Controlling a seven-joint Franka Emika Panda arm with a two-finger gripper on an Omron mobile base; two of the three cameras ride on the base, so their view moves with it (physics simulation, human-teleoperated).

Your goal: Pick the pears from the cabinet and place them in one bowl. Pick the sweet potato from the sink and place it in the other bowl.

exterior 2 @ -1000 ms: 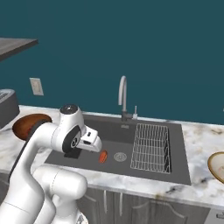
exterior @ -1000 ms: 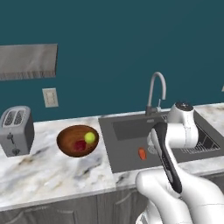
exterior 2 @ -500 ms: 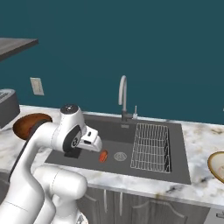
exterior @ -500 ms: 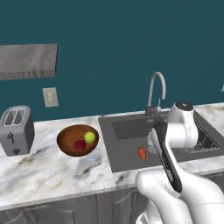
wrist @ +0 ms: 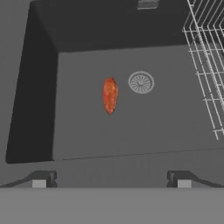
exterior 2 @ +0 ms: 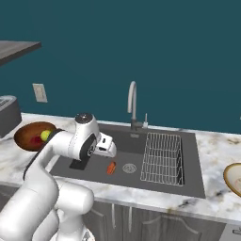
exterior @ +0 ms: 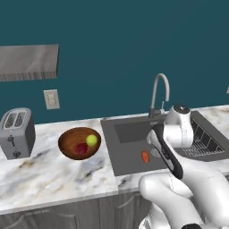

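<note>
We see our gripper (wrist: pixel 111 179) spread wide and empty, poised above the sink (wrist: pixel 39 87) with the sweet potato (wrist: pixel 110 95) lying on the basin floor just beside the drain (wrist: pixel 141 82). Both pears (exterior: pixel 86 144) sit in the dark wooden bowl (exterior: pixel 67 142) on the bench (exterior: pixel 49 172), so we judge the tuber step is in hand: descend, straddle it, close. The tan bowl (exterior 2: pixel 233 178) is cut off at the frame edge.
</note>
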